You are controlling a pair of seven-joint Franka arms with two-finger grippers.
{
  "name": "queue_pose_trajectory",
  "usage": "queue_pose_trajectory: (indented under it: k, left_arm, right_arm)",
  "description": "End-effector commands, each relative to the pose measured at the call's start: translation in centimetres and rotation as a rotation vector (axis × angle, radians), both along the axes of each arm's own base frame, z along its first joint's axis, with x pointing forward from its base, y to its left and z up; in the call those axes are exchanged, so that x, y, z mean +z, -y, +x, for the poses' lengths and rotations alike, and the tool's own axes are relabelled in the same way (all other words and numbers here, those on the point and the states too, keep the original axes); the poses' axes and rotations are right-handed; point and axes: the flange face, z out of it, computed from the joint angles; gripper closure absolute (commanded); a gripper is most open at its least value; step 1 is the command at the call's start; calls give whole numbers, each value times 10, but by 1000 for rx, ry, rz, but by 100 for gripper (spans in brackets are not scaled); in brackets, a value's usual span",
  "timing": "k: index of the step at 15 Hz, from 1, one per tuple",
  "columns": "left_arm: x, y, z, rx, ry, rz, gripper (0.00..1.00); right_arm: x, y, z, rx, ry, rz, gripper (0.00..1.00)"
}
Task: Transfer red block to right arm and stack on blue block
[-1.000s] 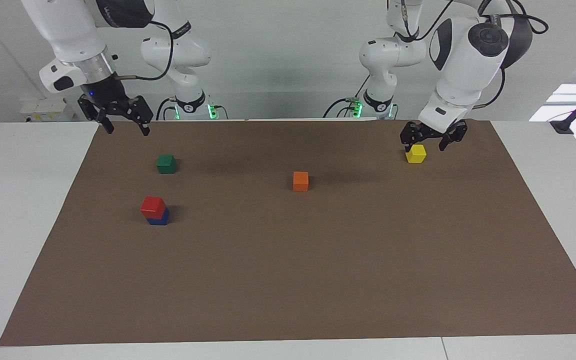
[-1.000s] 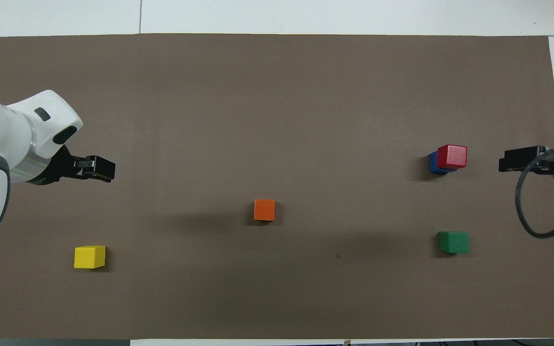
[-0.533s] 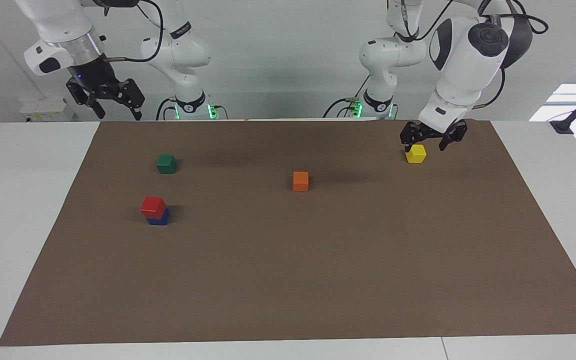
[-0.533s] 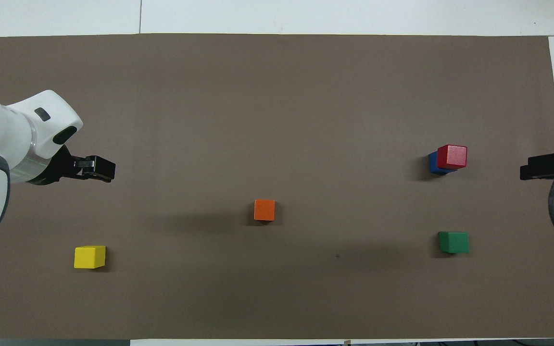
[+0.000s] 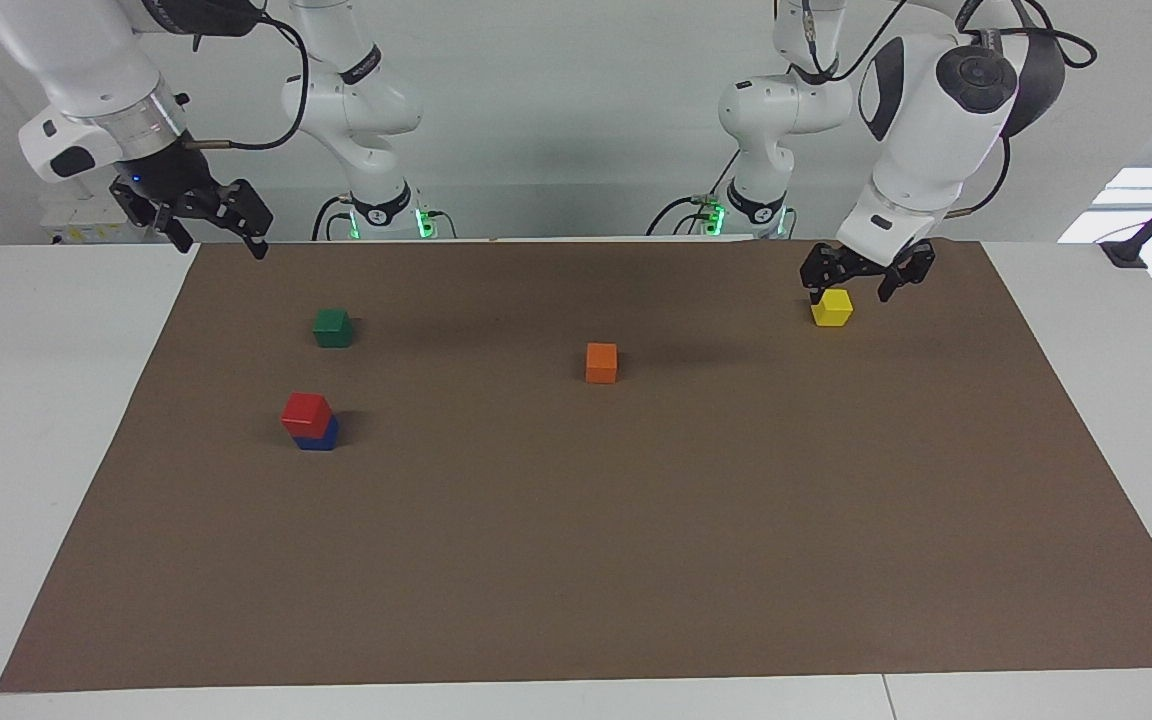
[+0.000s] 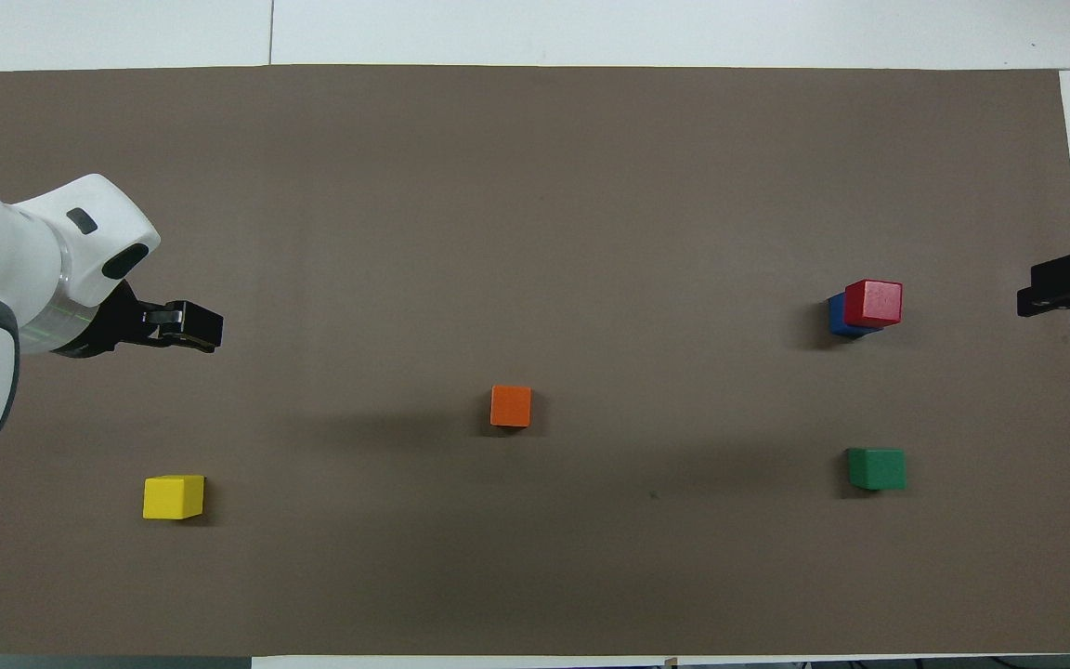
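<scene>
Bright, even light; soft shadows beside cubes; sharp focus.

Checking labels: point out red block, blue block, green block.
red block (image 5: 305,411), facing view, point on its front face.
blue block (image 5: 320,437), facing view, visible side under the red one.
green block (image 6: 876,467), overhead view, top face.

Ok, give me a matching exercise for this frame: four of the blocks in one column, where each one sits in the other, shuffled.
Things:
1. red block
2. yellow block
3. orange block
4. green block

Places:
A. alone near the middle of the brown mat
B. on top of the blue block
C. at the left arm's end, below the left gripper
D. at the right arm's end, nearer to the robots than the stack

Pairs: 1-B, 2-C, 3-A, 4-D
</scene>
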Motion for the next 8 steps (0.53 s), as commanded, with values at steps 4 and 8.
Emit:
queue_pose_trajectory:
  k: [4,8]
  left_arm:
    - [2,-2,-4,4,12,-11,0]
    - [2,-2,-4,4,12,-11,0]
  right_arm:
    - [-4,12,-2,0,8,-7,0]
    - [-13,14,-6,-8,30,-10,0]
